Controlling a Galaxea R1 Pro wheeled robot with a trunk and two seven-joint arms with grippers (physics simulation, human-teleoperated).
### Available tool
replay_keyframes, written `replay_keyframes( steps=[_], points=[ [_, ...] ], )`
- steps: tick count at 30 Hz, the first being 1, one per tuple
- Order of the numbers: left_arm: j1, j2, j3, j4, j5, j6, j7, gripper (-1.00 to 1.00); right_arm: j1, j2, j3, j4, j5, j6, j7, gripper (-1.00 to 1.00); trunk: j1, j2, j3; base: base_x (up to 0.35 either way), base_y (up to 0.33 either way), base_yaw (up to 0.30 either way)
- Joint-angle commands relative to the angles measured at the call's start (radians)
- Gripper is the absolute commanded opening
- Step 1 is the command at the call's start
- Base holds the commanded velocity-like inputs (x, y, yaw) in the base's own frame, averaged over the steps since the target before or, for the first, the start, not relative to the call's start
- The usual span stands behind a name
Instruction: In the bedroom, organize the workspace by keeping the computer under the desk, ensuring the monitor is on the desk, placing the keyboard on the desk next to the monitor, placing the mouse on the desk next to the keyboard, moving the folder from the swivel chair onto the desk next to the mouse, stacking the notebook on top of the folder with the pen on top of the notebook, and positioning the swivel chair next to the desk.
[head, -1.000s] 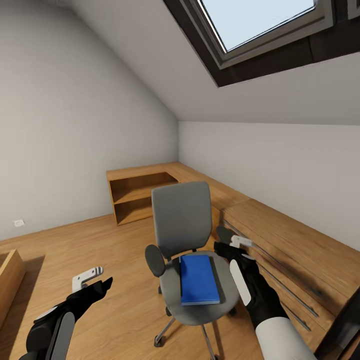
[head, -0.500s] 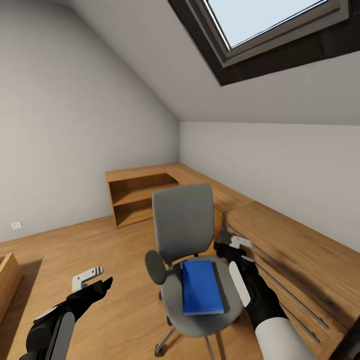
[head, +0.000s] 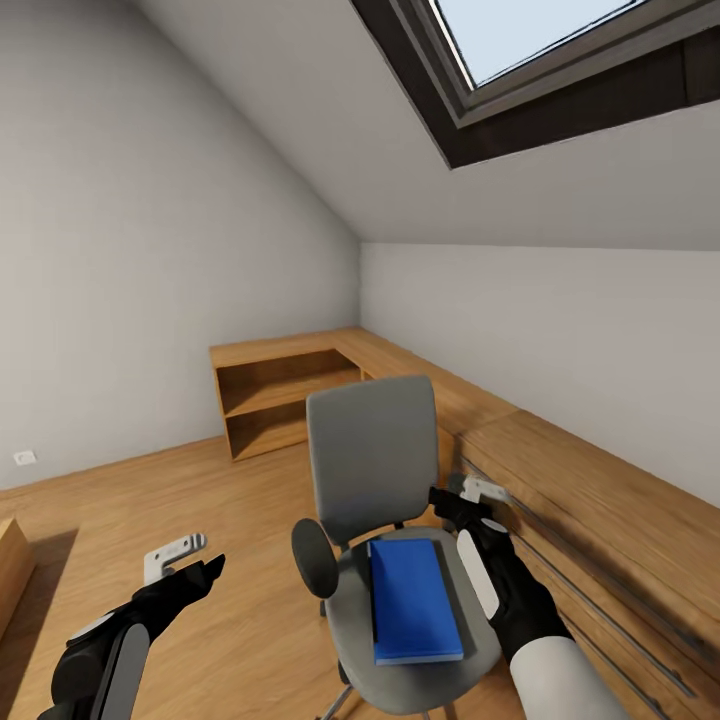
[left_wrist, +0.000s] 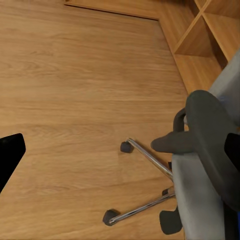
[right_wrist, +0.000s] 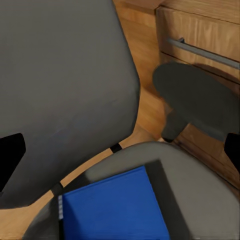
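Observation:
The swivel chair (head: 372, 455), grey with black armrests, stands just ahead of me on the wood floor. The bright-blue folder (head: 413, 598) lies flat on its seat, also seen in the right wrist view as the folder (right_wrist: 112, 210). A dark strip along the folder's edge looks like its own spine and shadow. My right gripper (head: 468, 497) is open and hovers above the seat beside the chair's right armrest (right_wrist: 197, 100). My left gripper (head: 185, 565) is open over the floor, left of the chair's left armrest (left_wrist: 212, 135). Desk, monitor, keyboard, mouse, pen and computer are out of view.
Low light-wood shelving (head: 280, 395) fills the far corner. A long wooden unit with drawers (head: 590, 520) runs along the right wall, close behind the chair. The chair's chrome base (left_wrist: 147, 157) and casters (left_wrist: 111, 217) spread over the floor. A wooden edge (head: 8, 570) shows at far left.
The whole view has shifted: the camera has moved nearer the chair, which now sits lower and larger. Both grippers keep their pose and stay open.

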Motion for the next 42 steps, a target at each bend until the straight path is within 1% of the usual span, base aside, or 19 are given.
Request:
replay_keyframes(
  steps=[1, 3, 4, 13, 14, 17, 21, 24, 29, 32, 42],
  points=[
    [-0.001, -0.001, 0.001, -0.001, 0.01, 0.006, 0.006, 1.0, -0.001, 0.0, -0.001, 0.012, -0.01, 0.001, -0.004, 1.0, 0.0, -0.001, -0.001, 0.027, 0.006, 0.0],
    [-0.001, -0.001, 0.001, -0.001, 0.01, 0.007, 0.006, 1.0, -0.001, 0.0, -0.001, 0.038, -0.01, -0.001, -0.001, 1.0, 0.0, -0.001, -0.001, 0.02, 0.004, 0.0],
    [-0.001, -0.001, 0.002, -0.001, 0.01, 0.007, 0.006, 1.0, -0.001, 0.001, 0.0, 0.062, -0.01, -0.006, 0.007, 1.0, 0.0, -0.001, -0.001, 0.011, 0.002, 0.0],
    [-0.001, -0.001, 0.002, -0.001, 0.012, 0.01, 0.004, 1.0, -0.005, -0.002, -0.004, 0.164, -0.01, -0.065, 0.083, 1.0, 0.0, -0.001, -0.001, 0.004, 0.001, 0.0],
    [-0.001, -0.001, 0.002, -0.001, 0.012, 0.01, 0.004, 1.0, -0.007, -0.003, -0.005, 0.195, -0.01, -0.084, 0.094, 1.0, 0.0, -0.001, -0.001, 0.0, 0.0, 0.0],
    [-0.001, -0.002, 0.001, -0.001, 0.012, 0.01, 0.004, 1.0, -0.011, -0.006, -0.007, 0.241, -0.01, -0.116, 0.106, 1.0, 0.0, -0.001, -0.001, 0.0, 0.0, 0.0],
    [-0.001, -0.002, 0.001, -0.001, 0.012, 0.01, 0.003, 1.0, -0.03, -0.019, -0.008, 0.319, -0.011, -0.177, 0.115, 1.0, 0.0, -0.001, -0.001, 0.0, 0.0, 0.0],
    [-0.001, -0.002, 0.001, -0.001, 0.012, 0.01, 0.004, 1.0, -0.046, -0.023, -0.008, 0.367, -0.011, -0.21, 0.117, 1.0, 0.012, -0.022, -0.011, 0.0, 0.0, 0.0],
    [-0.001, -0.002, 0.001, -0.001, 0.012, 0.009, 0.005, 1.0, -0.097, -0.032, -0.008, 0.5, -0.011, -0.298, 0.129, 1.0, 0.031, -0.057, -0.026, 0.0, 0.0, 0.0],
    [-0.001, -0.002, 0.001, -0.001, 0.012, 0.01, 0.005, 1.0, -0.11, -0.034, -0.008, 0.534, -0.011, -0.32, 0.135, 1.0, 0.042, -0.078, -0.036, 0.0, 0.0, 0.0],
    [-0.001, -0.002, 0.001, -0.001, 0.012, 0.013, 0.008, 1.0, -0.116, -0.033, -0.008, 0.55, -0.011, -0.331, 0.137, 1.0, 0.081, -0.148, -0.067, 0.0, 0.0, 0.0]
  ],
)
